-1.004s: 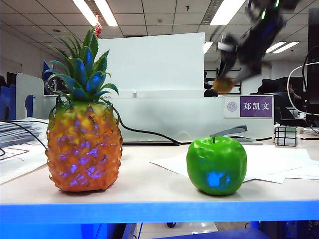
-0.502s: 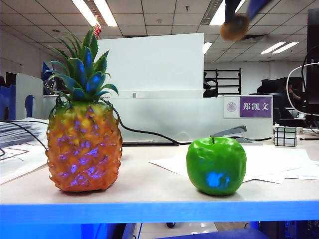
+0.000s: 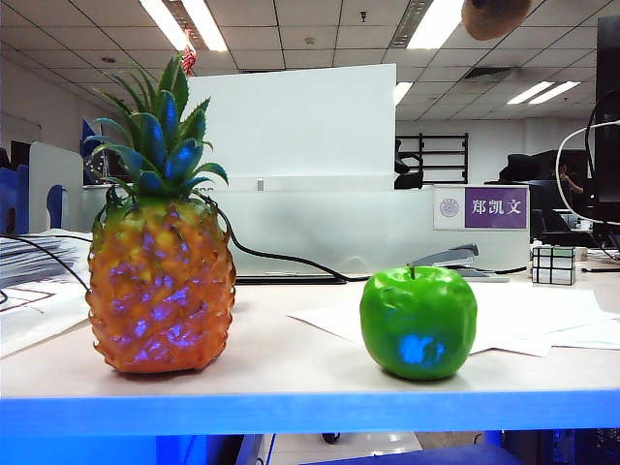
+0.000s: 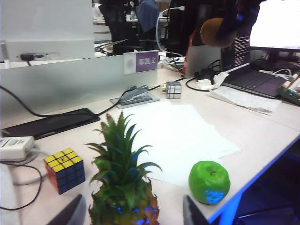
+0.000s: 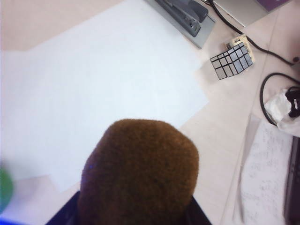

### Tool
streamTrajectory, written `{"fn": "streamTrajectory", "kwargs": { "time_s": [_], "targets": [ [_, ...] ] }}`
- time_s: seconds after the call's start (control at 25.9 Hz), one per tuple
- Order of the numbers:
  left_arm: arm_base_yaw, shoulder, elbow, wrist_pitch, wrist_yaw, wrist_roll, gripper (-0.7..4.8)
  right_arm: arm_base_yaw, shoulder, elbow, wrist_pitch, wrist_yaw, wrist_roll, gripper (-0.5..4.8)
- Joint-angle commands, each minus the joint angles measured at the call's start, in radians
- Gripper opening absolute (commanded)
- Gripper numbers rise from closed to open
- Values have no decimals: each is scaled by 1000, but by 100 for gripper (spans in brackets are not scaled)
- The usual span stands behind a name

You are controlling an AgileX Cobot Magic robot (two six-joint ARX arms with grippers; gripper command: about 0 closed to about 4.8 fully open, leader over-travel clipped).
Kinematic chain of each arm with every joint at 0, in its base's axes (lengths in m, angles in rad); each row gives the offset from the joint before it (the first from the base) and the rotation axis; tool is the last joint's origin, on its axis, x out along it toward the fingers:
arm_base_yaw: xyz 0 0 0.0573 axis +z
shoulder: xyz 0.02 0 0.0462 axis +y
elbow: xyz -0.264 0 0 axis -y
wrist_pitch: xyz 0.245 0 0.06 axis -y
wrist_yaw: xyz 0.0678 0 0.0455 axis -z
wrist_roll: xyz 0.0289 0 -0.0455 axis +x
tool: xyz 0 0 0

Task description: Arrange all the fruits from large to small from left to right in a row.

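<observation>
The pineapple (image 3: 163,281), orange-yellow with a spiky green crown, stands on the left of the table. To its right sits the green apple (image 3: 419,322). The brown kiwi (image 3: 494,15) hangs high above the table at the upper edge of the exterior view. My right gripper (image 5: 136,208) is shut on it, and its dark fingers (image 5: 65,213) show on both sides of the fruit (image 5: 138,176). My left gripper (image 4: 133,213) is open and empty, back from the pineapple (image 4: 124,187), which shows between its fingertips. It is out of the exterior view.
A dark blue puzzle cube (image 4: 65,169) sits behind the pineapple. A silver mirror cube (image 3: 555,263) and a stapler (image 3: 448,258) lie at the back right. White paper sheets (image 3: 542,320) lie behind the apple. A laptop (image 4: 255,77) and cables are further right.
My right gripper has carried the kiwi upward and to the right, up to the top edge of the exterior view. The pineapple and apple have stayed put.
</observation>
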Motion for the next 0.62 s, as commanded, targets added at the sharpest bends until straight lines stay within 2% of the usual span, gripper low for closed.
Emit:
{"fn": "streamTrajectory", "kwargs": {
  "time_s": [0.04,0.23,0.42,0.62],
  "targets": [
    [-1,0,2,9,0,0,274,7,-13,-43,14,-3,23,-2],
    [-2,-3,2,10,13,0,274,6,-7,-122,14,-89,35,-3],
    [-2,-3,2,10,8,0,274,-27,-1,-231,15,-93,35,-2],
    [-3,-3,2,9,9,0,274,-66,-1,-363,16,-147,41,-2]
  ]
}}
